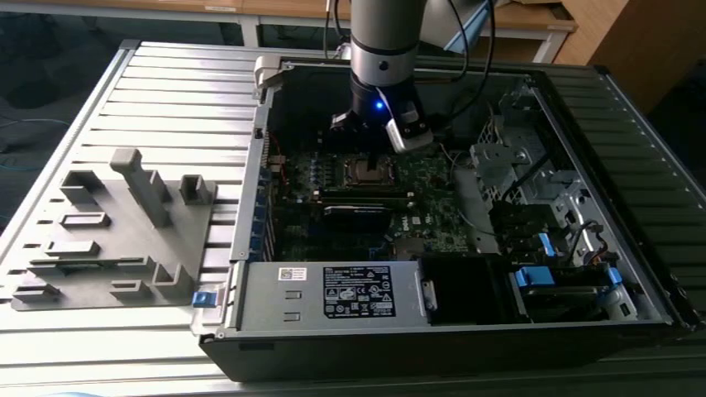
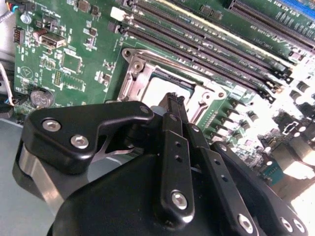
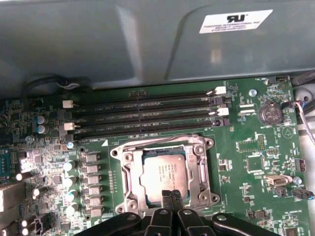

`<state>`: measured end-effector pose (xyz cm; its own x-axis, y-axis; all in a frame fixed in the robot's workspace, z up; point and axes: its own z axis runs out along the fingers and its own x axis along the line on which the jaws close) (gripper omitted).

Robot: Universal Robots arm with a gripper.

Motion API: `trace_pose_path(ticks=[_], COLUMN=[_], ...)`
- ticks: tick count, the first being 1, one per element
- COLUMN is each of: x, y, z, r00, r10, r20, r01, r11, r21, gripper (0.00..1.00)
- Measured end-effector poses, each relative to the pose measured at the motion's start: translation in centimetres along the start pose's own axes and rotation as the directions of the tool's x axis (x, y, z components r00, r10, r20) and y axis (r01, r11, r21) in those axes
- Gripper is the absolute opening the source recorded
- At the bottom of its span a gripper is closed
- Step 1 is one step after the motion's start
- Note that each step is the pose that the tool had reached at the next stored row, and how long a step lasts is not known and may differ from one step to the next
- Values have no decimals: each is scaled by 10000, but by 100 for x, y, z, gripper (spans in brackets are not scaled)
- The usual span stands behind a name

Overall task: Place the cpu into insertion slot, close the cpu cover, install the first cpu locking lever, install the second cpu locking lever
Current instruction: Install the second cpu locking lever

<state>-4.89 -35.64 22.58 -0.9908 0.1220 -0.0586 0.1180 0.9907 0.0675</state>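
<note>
Grey slatted bench [image 1: 165,91] under an open PC case [image 1: 464,331], with a grey fixture tray [image 1: 111,240] lying well apart from the arm, off toward the exterior view's left.

Arm is down inside the case, pincer [image 3: 171,194] hanging just over the socket. In both wrist views the two black fingertips [image 2: 173,101] sit pressed together with no visible gap, and nothing is between them: closed, empty. My read: a closed tip makes a narrow poker, good for nudging thin metal parts, not for gripping.

Where the task items are:
- cpu [image 3: 161,172] lies flat in the socket, silver top up, directly ahead of the fingertips and just below them. Looks seated square in the frame, so placement appears done.
- cpu cover [image 3: 129,169] is the silvery frame around the chip. In the first wrist view it looks down flat around the cpu, chip top showing through its opening. Can't confirm it's fully latched.
- Locking levers: can't pick them out clearly along the socket edges, so no call on whether either is hooked.

Beyond the socket from the pincer: the memory slots [image 3: 147,115], empty, running in parallel rows. Coin cell [image 3: 269,113] off to one side, well clear.

Tips are near the socket's closest edge, whether touching metal I can't tell.
</note>
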Motion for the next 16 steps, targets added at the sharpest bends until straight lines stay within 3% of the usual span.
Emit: trace_pose_path(ticks=[3,16], x=[2,2], y=[24,27], z=[4,-2], r00=[10000,10000], r10=[1,1], r20=[-1,-1], r01=[-1,-1], r11=[10000,10000], r21=[1,3], gripper=[11,11])
